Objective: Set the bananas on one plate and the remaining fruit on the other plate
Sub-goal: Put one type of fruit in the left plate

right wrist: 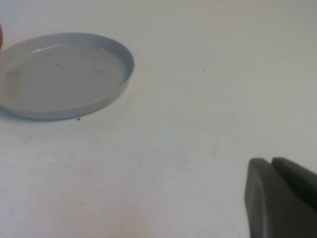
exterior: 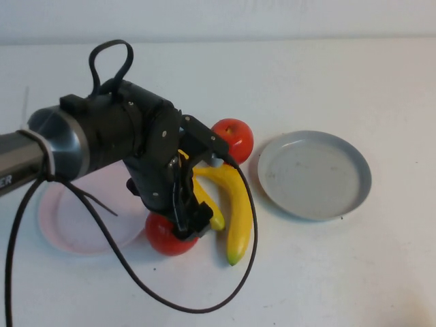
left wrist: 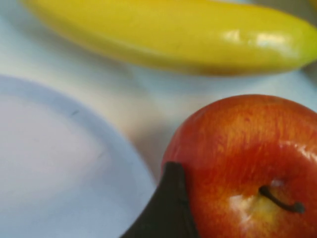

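My left gripper (exterior: 180, 227) is down over the near red apple (exterior: 162, 238), which it holds off the table at the rim of the pale pink plate (exterior: 71, 221). In the left wrist view one dark finger (left wrist: 167, 210) presses against the apple's (left wrist: 247, 148) side; the other finger is out of frame. Two yellow bananas (exterior: 237, 204) (exterior: 206, 199) lie side by side on the table right of the apple. The second apple (exterior: 234, 138) sits behind them. The grey-blue plate (exterior: 315, 174) is empty at the right. My right gripper (right wrist: 273, 166) is shut and empty over bare table near that plate (right wrist: 64, 74).
The left arm's black cable (exterior: 204, 300) loops across the table in front of the fruit. A banana (left wrist: 173, 34) and the pink plate's rim (left wrist: 114, 144) lie close around the held apple. White table surface stretches right of and in front of the grey plate.
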### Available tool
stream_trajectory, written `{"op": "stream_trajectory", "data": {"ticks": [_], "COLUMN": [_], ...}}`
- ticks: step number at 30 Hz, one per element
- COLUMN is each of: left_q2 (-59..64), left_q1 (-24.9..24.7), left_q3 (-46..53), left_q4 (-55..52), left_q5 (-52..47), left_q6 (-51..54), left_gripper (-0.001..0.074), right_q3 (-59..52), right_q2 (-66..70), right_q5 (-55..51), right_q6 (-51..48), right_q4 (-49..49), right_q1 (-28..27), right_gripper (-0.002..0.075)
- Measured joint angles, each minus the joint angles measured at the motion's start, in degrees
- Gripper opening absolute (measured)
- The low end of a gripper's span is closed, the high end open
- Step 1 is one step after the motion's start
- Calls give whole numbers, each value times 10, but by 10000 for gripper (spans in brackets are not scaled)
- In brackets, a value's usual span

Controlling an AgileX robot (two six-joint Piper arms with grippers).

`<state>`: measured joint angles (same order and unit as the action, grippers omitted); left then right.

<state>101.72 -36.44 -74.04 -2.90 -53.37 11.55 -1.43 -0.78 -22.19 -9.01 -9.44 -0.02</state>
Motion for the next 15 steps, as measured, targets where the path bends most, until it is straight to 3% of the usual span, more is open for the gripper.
{"op": "stream_trajectory", "data": {"ticks": [5, 12, 15], "left_q2": [-49, -35, -13], "left_q1": [25, 149, 180], "left_q3": [-18, -22, -22], "left_q4": [-23, -48, -69], "left_q5": [-32, -56, -57], "left_q6": [-17, -57, -61], "left_gripper": [590, 590, 590], "right_q3": [0, 0, 0], "right_q2": [0, 0, 0], "right_q5": [0, 0, 0], "right_q6": [0, 0, 0], "right_q4": [0, 0, 0], "right_q1": [0, 0, 0], "right_gripper": [-17, -17, -17]}}
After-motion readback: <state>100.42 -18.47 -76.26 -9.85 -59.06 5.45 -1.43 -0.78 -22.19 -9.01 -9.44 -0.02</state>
